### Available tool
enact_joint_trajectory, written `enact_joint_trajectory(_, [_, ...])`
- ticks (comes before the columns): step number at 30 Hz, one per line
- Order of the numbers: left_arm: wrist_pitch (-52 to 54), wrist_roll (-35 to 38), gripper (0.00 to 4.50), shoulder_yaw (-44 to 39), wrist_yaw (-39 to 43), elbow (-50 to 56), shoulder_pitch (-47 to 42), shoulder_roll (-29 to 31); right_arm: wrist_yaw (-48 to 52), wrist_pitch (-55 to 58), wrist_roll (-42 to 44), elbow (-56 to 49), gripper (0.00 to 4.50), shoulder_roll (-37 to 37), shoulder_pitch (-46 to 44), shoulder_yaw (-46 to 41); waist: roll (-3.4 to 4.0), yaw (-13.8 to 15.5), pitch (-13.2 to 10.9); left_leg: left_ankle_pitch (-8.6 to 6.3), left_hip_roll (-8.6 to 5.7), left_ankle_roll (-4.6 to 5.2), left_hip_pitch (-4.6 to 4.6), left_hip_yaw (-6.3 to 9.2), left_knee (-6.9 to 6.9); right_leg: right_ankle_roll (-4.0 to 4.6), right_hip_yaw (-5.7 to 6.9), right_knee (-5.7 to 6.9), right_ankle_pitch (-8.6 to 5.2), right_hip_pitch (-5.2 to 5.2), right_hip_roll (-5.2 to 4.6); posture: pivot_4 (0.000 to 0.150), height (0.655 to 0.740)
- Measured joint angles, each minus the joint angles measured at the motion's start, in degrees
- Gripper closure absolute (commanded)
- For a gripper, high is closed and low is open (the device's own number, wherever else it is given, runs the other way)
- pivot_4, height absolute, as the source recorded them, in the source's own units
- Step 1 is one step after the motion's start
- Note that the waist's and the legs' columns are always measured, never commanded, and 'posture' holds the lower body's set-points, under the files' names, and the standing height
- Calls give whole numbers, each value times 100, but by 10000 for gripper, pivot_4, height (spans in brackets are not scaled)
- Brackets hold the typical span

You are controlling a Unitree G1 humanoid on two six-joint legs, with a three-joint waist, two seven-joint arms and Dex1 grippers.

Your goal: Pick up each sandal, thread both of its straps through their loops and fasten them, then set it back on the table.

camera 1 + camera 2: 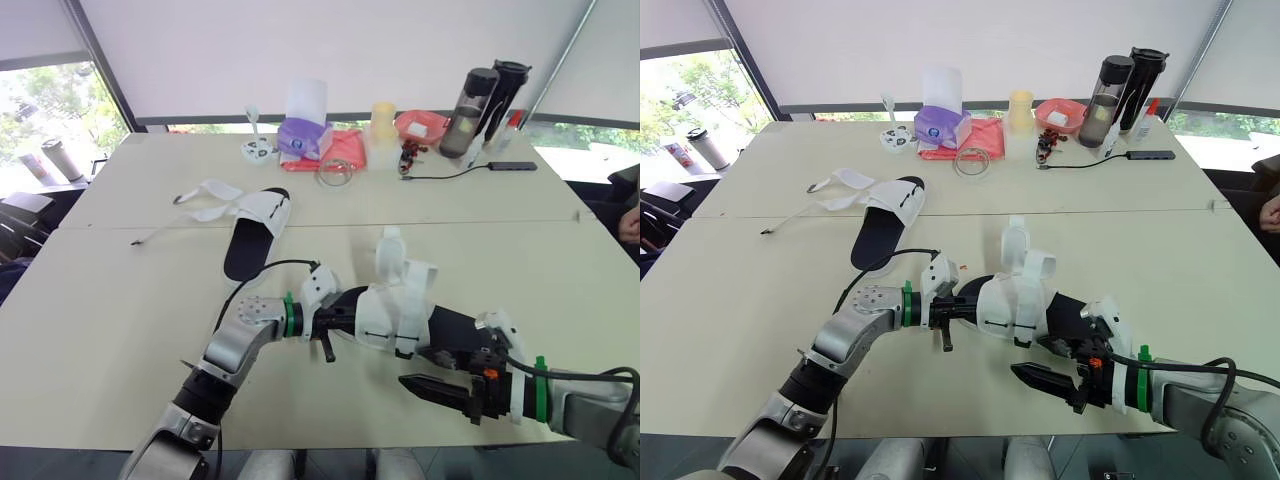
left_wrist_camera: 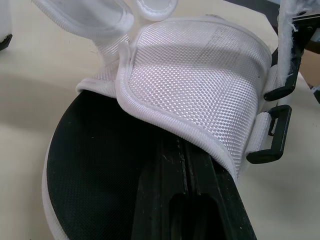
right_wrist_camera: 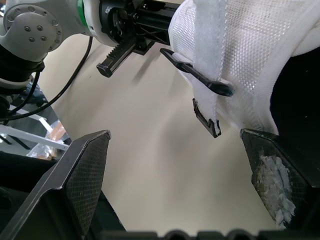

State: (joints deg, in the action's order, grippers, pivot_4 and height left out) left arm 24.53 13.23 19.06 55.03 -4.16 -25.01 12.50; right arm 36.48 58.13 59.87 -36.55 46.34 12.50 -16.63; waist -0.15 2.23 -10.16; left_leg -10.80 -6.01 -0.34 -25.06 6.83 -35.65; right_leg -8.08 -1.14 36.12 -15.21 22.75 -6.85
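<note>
One sandal (image 1: 395, 315) is stretched sideways over the near table (image 1: 110, 300). Its toe is met by the left gripper (image 2: 186, 161), closed tight; a real grip cannot be told. Its loops (image 3: 206, 120) are faced by the right gripper (image 3: 172, 137), spread wide, empty.

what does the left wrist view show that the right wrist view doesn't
Left wrist view adds: the black toe end of the held sandal, with the left gripper shut on the sandal beneath its white mesh strap.
Right wrist view adds: the right gripper, open near the sandal, and the left gripper seen from outside.
Shared: the white mesh strap, its two black loops and the table.
</note>
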Motion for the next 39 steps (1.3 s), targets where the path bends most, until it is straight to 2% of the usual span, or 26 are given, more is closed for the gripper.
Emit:
enact_joint_trajectory(3, [32,1,45000,-1,0,23,4,1,14,22,125,82,427,-52,-139,92,0,0,0,0,0,0,0,0,0,0,-1,0,0,0,0,1500,7400])
enact_joint_trajectory(6, [43,2,45000,-4,-5,26,13,8,-63,42,215,257,8584,-320,-361,268,-2,-3,-1,0,1,0,0,2,0,0,0,0,0,0,1,1500,7400])
enact_joint_trajectory(11, [91,0,45000,-4,-17,51,28,2,-248,93,289,376,35196,-469,-531,325,0,5,0,-1,-1,1,0,1,1,1,0,-1,0,1,-1,1500,7400])
enact_joint_trajectory(13, [93,0,45000,-5,-17,62,39,14,-257,140,286,377,44524,-443,-463,360,0,3,0,-1,-1,1,0,1,4,0,0,-1,0,2,0,1500,7400])
enact_joint_trajectory(18, [92,0,45000,-4,-37,96,53,23,-104,268,293,271,44524,-152,-201,475,0,4,1,-1,0,1,0,2,5,1,0,-1,0,3,0,1500,7400])
enact_joint_trajectory(27, [109,-2,45000,6,-63,135,76,15,371,232,-32,-221,44524,374,778,938,0,1,1,-1,0,0,0,0,5,1,0,-2,-1,1,-1,1500,7400])
enact_joint_trajectory(39, [92,-9,45000,25,-67,107,74,-8,471,-68,66,-614,44524,372,1153,908,-1,12,1,-3,0,0,-1,0,3,2,0,-6,-2,-2,-3,1500,7400])
